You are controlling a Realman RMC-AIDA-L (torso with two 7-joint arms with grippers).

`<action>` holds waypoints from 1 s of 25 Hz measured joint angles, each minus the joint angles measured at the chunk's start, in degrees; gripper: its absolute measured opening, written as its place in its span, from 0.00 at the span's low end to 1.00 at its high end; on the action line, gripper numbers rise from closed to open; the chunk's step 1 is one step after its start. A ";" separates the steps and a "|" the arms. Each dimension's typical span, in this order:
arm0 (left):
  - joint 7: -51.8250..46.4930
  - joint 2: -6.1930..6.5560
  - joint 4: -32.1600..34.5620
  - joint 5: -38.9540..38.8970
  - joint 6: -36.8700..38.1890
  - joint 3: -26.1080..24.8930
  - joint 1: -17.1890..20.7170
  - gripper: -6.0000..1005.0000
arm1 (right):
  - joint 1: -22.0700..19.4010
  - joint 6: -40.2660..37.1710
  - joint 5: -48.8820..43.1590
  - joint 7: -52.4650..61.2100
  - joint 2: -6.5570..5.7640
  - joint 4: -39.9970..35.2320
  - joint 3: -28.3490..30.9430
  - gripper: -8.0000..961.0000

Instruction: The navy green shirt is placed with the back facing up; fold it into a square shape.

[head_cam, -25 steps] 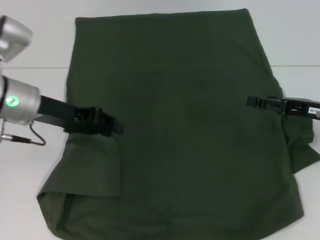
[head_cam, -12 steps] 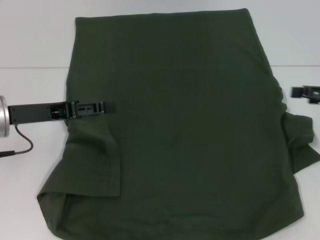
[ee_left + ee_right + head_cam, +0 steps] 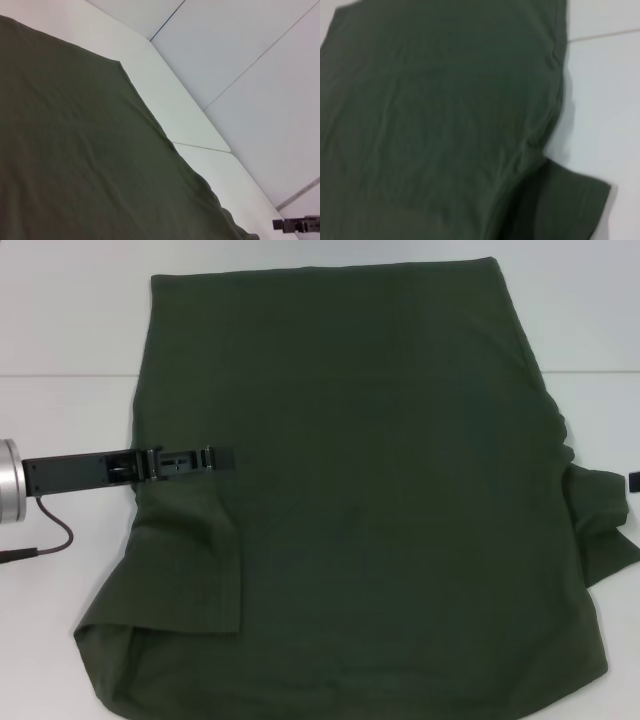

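The navy green shirt (image 3: 380,490) lies flat on the white table (image 3: 60,570), plain side up and filling most of the head view. Its left sleeve (image 3: 185,570) is folded in over the body, while the right sleeve (image 3: 600,530) sticks out past the side seam. My left gripper (image 3: 226,455) reaches in from the left and hovers over the shirt's left edge, level with the fold. Only a dark tip of my right gripper (image 3: 634,481) shows at the right border, off the cloth. The left wrist view shows the shirt (image 3: 75,150) and the right gripper (image 3: 298,225) far off.
A seam (image 3: 70,375) runs across the table behind the shirt's upper half. A thin cable (image 3: 55,535) loops under the left arm. Bare table lies on both sides of the shirt (image 3: 445,115), and the right sleeve (image 3: 565,205) rests on it.
My right gripper has pulled off the shirt's right edge and out to the frame border. The left arm rolled and drew back a little, then stayed near the left edge.
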 joint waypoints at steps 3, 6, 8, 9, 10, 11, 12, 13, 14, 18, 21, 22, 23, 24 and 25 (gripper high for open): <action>-0.01 -0.13 -0.04 -0.08 0.00 0.00 0.05 0.73 | -0.17 0.41 -1.05 0.51 0.36 0.59 0.04 0.95; -0.02 -0.26 -0.08 -0.42 -0.02 0.00 0.07 0.73 | -0.23 0.70 -1.77 2.58 0.61 0.91 0.30 0.95; -0.03 -0.32 -0.19 -1.00 -0.08 0.00 0.07 0.73 | -0.18 1.21 -1.84 4.13 0.66 1.34 0.43 0.95; -0.03 -0.33 -0.32 -1.24 -0.15 0.00 0.05 0.73 | -0.04 1.59 -1.85 4.95 0.66 1.79 0.49 0.95; -0.02 -0.34 -0.46 -1.40 -0.22 0.00 0.03 0.73 | 0.13 1.85 -1.86 5.69 0.66 2.37 0.51 0.95; -0.01 -0.35 -0.59 -1.54 -0.33 0.01 0.00 0.73 | 0.42 2.27 -1.87 6.15 0.64 3.14 0.51 0.95; -0.01 -0.35 -0.61 -1.55 -0.39 0.01 0.00 0.73 | 0.72 2.80 -1.88 6.57 0.64 3.92 0.49 0.95; -0.01 -0.35 -0.64 -1.55 -0.43 0.01 0.00 0.73 | 1.03 3.33 -1.88 6.90 0.63 4.56 0.44 0.95; 0.00 -0.35 -0.67 -1.56 -0.48 0.00 0.00 0.73 | 1.41 4.04 -1.89 7.26 0.63 5.41 0.34 0.95; 0.01 -0.36 -1.13 -1.56 -0.62 -0.11 0.06 0.73 | 3.15 6.49 -1.91 8.23 0.71 9.14 0.07 0.95; 0.03 -0.36 -1.46 -1.56 -0.66 -0.54 0.27 0.73 | 4.55 7.98 -1.94 8.69 0.88 11.45 0.04 0.95; 0.05 -0.36 -1.46 -1.56 -0.70 -0.60 0.36 0.73 | 4.83 8.15 -2.02 8.74 0.97 11.81 -0.03 0.95; 0.12 -0.36 -1.48 -1.56 -0.74 -0.72 0.48 0.73 | 5.12 8.30 -2.19 8.84 1.12 12.23 -0.17 0.95; 0.21 -0.36 -1.48 -1.56 -0.77 -0.86 0.53 0.73 | 5.38 8.57 -2.44 9.08 1.24 12.46 -0.38 0.95; 0.33 -0.36 -1.50 -1.56 -0.80 -1.03 0.61 0.73 | 5.51 8.71 -2.69 9.30 1.32 12.54 -0.51 0.95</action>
